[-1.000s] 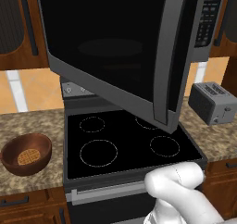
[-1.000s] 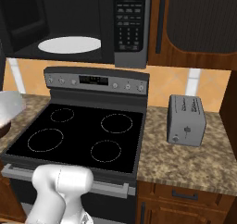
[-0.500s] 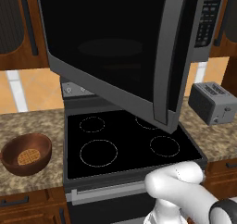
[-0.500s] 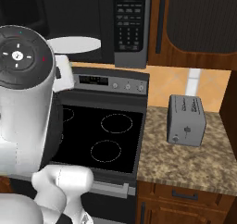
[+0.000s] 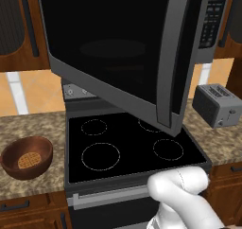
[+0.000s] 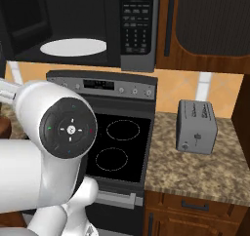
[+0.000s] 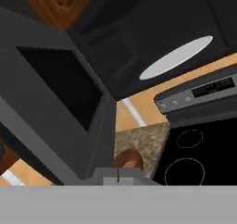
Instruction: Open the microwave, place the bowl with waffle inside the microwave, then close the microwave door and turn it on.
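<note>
Left base view: microwave door point(image 5: 118, 53) overhangs stove point(image 5: 132, 147) (open).

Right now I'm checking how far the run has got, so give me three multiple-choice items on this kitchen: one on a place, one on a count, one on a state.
1. Where is the bowl?
A. on the counter left of the stove
B. inside the microwave
C. on a stove burner

2. How many slots does the toaster have on top?
A. one
B. two
C. four

3. How does the microwave door stand?
A. shut
C. taken off
B. swung open

Answers:
1. A: the left base view shows the bowl, with the waffle in it, on the granite counter beside the stove.
2. B: the right base view shows two dark slots side by side.
3. B: the door juts out over the stove, and the white turntable plate shows in the open microwave.
</note>
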Controlling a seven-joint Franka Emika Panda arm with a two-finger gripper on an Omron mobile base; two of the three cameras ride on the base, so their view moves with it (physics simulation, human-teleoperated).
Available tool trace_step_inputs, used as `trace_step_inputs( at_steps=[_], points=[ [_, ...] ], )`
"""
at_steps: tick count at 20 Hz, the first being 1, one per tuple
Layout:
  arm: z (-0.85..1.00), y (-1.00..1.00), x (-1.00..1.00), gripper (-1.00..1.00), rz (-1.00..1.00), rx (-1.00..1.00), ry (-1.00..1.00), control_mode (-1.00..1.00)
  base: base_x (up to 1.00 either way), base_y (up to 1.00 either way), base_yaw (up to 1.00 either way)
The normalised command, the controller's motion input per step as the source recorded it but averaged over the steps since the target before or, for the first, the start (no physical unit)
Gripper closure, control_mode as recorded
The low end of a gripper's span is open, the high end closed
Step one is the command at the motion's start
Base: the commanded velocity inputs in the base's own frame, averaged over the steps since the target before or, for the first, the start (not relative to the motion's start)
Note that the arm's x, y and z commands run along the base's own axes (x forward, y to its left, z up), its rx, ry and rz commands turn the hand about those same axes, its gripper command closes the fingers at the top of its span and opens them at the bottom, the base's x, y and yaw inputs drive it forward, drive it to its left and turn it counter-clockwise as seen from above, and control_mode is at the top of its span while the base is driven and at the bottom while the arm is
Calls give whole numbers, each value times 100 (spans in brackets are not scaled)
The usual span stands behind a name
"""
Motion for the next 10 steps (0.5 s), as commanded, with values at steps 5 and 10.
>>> trace_step_inputs(
  at_steps=[5, 10],
  points=[
    [-12, 3, 15, 100, -22, 43, 63, -100, 0, 0, 0],
    [-22, 1, 71, 100, 9, 48, 31, -100, 0, 0, 0]
  ],
)
